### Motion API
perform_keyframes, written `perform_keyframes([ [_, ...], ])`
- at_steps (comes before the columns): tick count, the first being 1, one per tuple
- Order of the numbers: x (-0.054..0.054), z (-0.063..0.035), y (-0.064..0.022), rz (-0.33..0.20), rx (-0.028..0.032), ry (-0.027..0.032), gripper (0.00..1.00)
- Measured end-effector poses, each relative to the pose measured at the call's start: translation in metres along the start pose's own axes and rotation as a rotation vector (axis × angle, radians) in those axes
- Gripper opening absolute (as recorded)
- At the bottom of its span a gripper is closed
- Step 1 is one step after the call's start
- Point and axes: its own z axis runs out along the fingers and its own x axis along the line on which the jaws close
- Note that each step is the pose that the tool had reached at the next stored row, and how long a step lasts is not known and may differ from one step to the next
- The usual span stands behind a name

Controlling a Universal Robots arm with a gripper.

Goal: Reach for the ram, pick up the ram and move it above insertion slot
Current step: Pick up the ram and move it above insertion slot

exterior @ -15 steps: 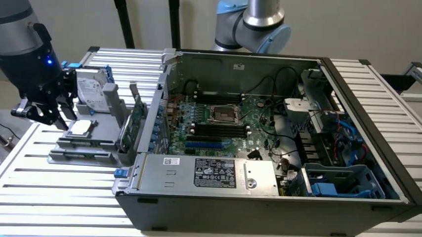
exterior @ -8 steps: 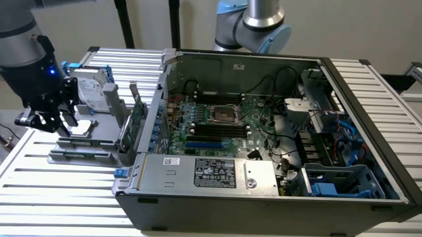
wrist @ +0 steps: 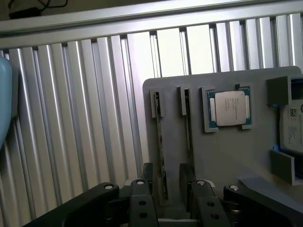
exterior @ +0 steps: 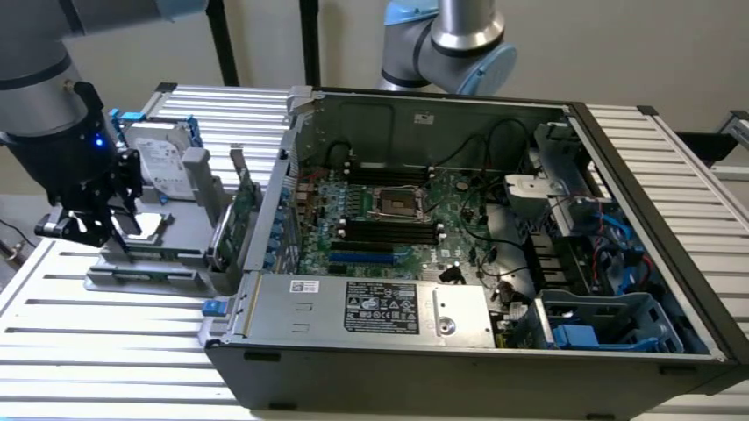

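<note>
The black two-fingered pincer (wrist: 165, 178) was held open, its fingers (wrist: 147, 182) set one on either side of the ram (wrist: 161, 142), a long, thin, greenish circuit-board stick seen edge-on. A narrow gap was left between each finger and the stick, so nothing was gripped and no contact could be made out. In the exterior view the pincer (exterior: 91, 230) was placed low over the flat grey plastic holder (exterior: 146, 260) at the exterior view's left, well apart from the open black computer case (exterior: 468, 360).

The ram was stood on its long edge in a narrow slot of the holder. Its long axis was laid along that slot, running straight away from the fingers and roughly parallel to the ribs of the silver ribbed metal table (wrist: 85, 118). One end was placed between the fingers, and the other was pointed toward the holder's far rim. A second thin dark stick (wrist: 188, 127) was set in the neighbouring slot, parallel and just beside the ram. On its other side, a square silver processor chip (wrist: 228, 108) was seated in a recess of the same holder.
</note>
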Motion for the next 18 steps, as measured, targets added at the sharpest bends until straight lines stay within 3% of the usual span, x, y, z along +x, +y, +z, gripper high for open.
perform_keyframes([
  [18, 0.003, 0.0327, -0.0011, -0.049, 0.0004, 0.0010, 0.36],
])
